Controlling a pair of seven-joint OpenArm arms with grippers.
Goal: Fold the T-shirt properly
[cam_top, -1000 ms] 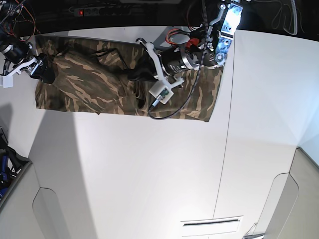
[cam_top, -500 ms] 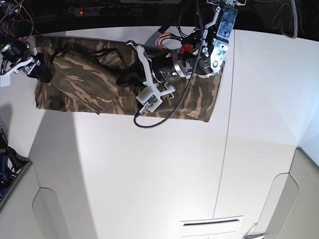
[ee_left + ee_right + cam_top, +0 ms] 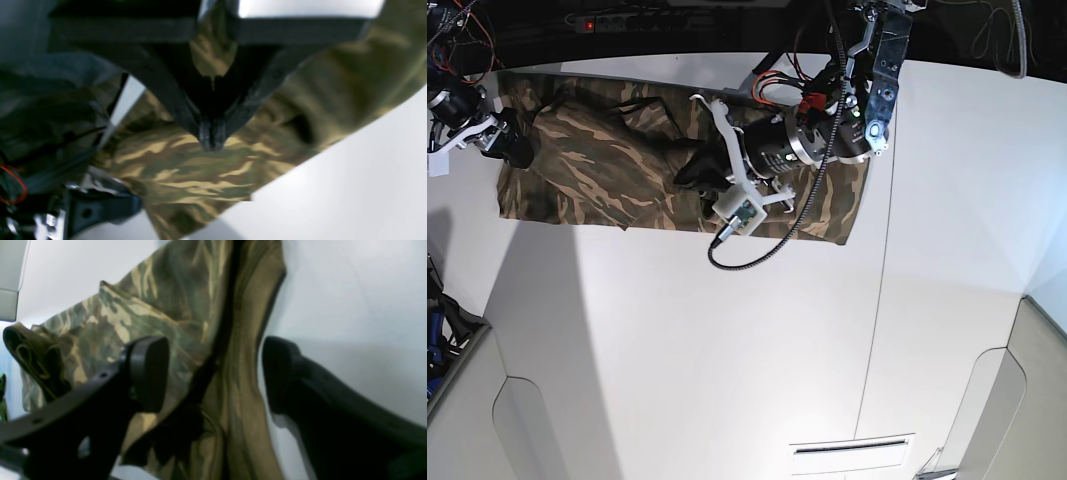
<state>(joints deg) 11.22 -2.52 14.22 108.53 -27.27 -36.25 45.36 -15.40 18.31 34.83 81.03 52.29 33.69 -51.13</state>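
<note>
While the T-shirt (image 3: 597, 165) lies spread along the white surface (image 3: 727, 350), the left end effector (image 3: 210, 140) sits closed above its cloth and the right end effector (image 3: 213, 373) gapes wide, straddling a fold.

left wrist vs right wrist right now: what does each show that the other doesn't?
Left wrist only: the left gripper, tips shut together over the T-shirt, with cables at the frame's left. Right wrist only: the right gripper, jaws wide open astride a long fold of the shirt, nothing held. Both: camouflage cloth lying on the white table.
</note>
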